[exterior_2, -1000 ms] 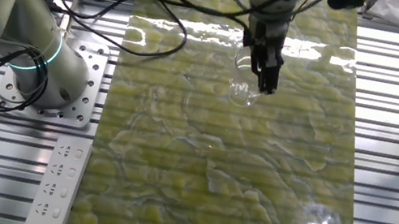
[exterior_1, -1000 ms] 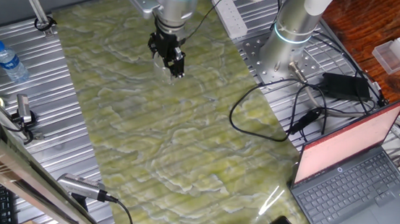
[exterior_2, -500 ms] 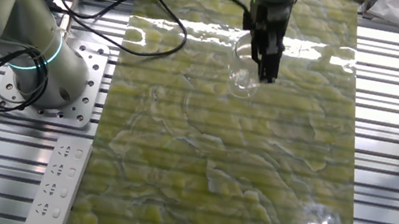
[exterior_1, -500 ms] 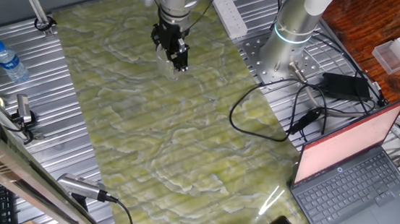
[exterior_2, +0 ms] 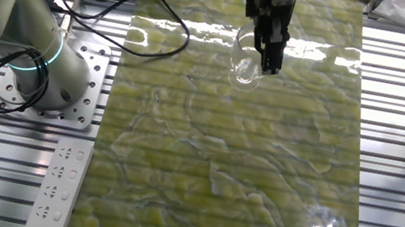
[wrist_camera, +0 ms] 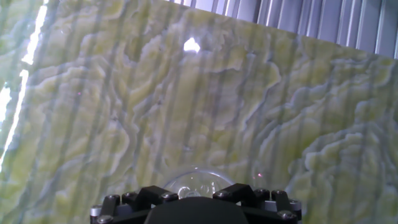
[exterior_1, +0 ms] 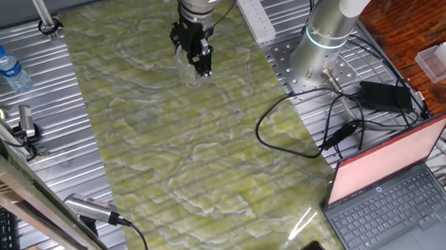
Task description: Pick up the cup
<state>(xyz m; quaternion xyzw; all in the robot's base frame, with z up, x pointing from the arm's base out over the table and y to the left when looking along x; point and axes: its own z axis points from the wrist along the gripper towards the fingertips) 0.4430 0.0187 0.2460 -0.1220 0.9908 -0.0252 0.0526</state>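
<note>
The cup (exterior_2: 242, 69) is small, clear and nearly colourless. It hangs beside my black gripper (exterior_2: 268, 62), above the green marbled mat (exterior_2: 228, 160) near its far end. In one fixed view the gripper (exterior_1: 201, 65) is shut on the faint cup (exterior_1: 189, 67), lifted off the mat. In the hand view the cup's round rim (wrist_camera: 198, 180) sits between my two black fingertips (wrist_camera: 149, 196) at the bottom edge, with the mat far below.
A water bottle with a blue cap (exterior_1: 8, 68) lies on the slatted table at the left. A second arm's base (exterior_1: 323, 45), a power strip (exterior_1: 257, 15), cables (exterior_1: 304, 124) and an open laptop (exterior_1: 395, 189) stand at the right.
My gripper has risen and moved towards the mat's far end, and the cup has come up off the mat with it.
</note>
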